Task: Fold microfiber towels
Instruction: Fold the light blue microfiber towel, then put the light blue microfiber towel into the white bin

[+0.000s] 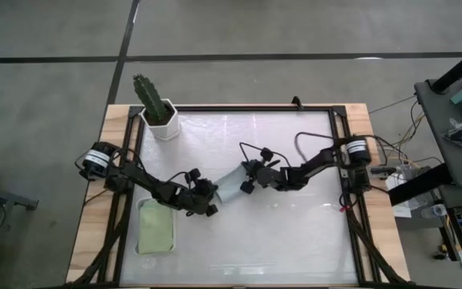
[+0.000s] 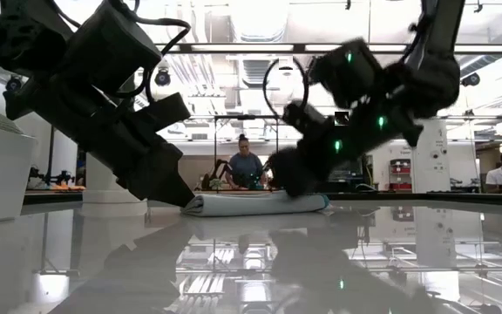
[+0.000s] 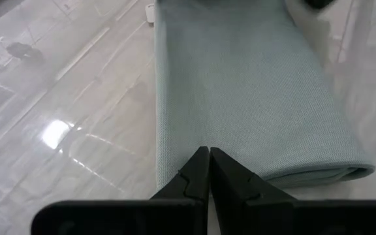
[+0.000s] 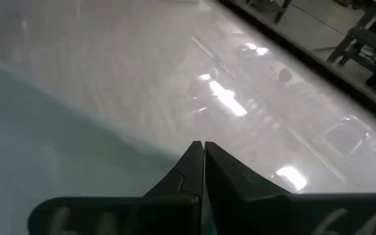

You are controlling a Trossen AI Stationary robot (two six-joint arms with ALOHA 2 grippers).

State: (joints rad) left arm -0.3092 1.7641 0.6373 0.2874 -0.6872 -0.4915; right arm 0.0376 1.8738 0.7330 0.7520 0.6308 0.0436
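Left gripper: my fingers pressed together, tips at the pale blue towel edge.
Right gripper: pressed together too, at the towel's 3 o'clock side.
Handling: soft, light; I'd pinch a corner.

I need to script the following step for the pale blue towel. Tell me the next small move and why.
Probably draw the right arm away to the right and open the left gripper to grip the pale blue towel. It already lies folded in a thick layered pad between them. The left gripper presses one end with jaws shut, and the right gripper sits at the other end, also shut, so neither pinches cloth. A sage green towel already rests in the white tray.
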